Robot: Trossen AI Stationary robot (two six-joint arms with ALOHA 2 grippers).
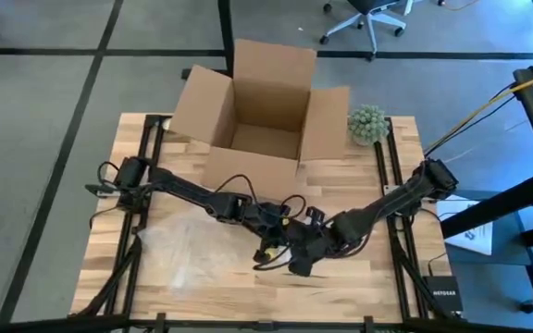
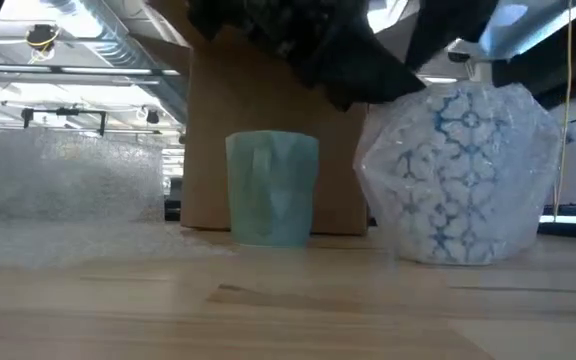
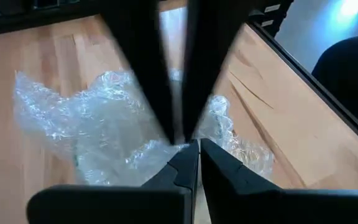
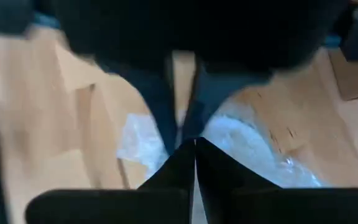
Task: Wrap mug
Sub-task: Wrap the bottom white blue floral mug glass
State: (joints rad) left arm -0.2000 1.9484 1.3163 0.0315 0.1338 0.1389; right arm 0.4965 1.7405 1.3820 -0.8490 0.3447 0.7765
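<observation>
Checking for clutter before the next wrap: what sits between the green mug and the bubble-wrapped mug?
Only bare table separates the green mug from the wrapped mug in the low view.

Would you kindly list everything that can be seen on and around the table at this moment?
Wrapped mug: one, white with blue pattern, covered in clear bubble wrap, on the table under the grippers.
Green mug: one, pale green, unwrapped, standing in front of the box.
Bubble wrap sheet: one, clear, lying on the table's left part.
Cardboard box: one, brown, flaps open, at the table's far edge.
Plant: one, green, right of the box.
Table: one, light wood.
Office chair: one, on the floor beyond the table.
Left gripper: one, dark, fingers shut, near the table's middle.
Right gripper: one, dark, fingers shut, beside the left one.
</observation>
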